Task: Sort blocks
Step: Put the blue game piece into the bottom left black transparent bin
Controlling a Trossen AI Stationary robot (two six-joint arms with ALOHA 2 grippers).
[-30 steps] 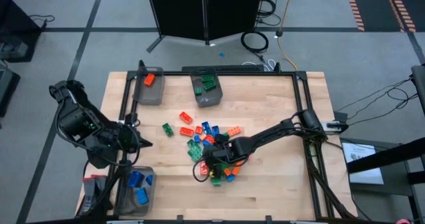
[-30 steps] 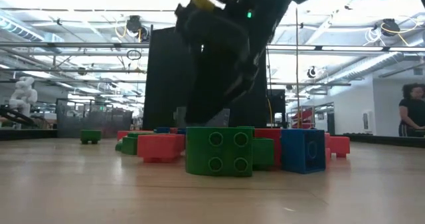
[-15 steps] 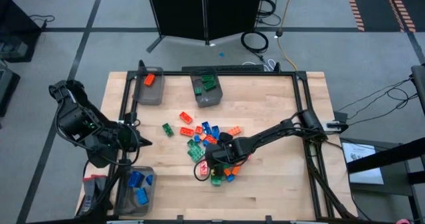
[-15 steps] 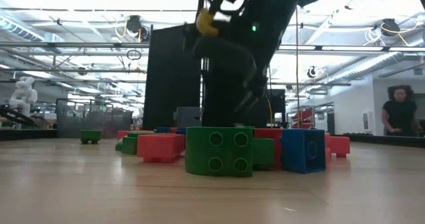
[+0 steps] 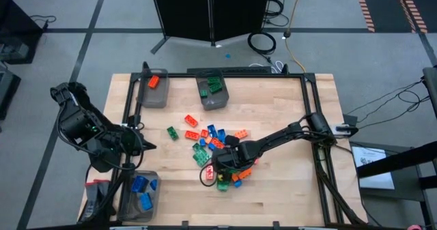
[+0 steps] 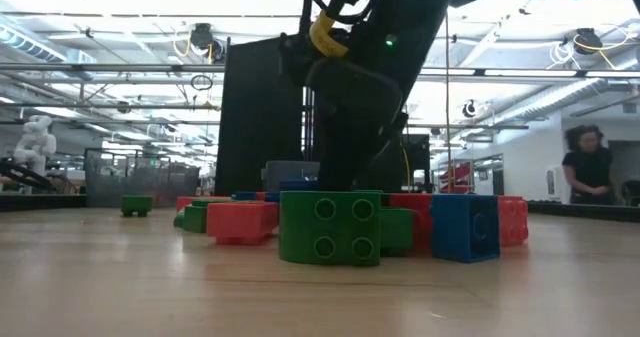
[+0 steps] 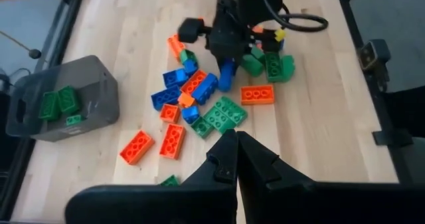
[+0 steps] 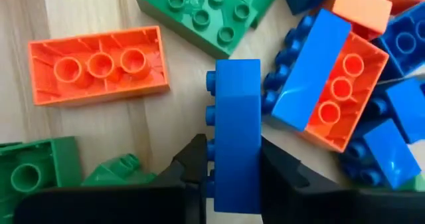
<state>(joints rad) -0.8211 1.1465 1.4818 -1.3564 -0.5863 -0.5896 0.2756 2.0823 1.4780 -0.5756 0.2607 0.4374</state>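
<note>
Blocks [image 5: 217,151] crowd table centre, bare wood [image 5: 287,100] all around

Glossy plastic blocks [image 8: 236,137], matt wooden table [image 5: 287,107]

Three dark bins stood on the worktop [image 5: 287,114]. The orange bin [image 5: 152,92] held one orange block. The green bin [image 5: 213,93] held about three green blocks. The blue bin [image 5: 139,196] held about three blue blocks. The loose pile of blocks [image 5: 215,151] numbered roughly twenty pieces, in orange, green and blue; an exact count per colour could not be made. Two arms were present.
</note>
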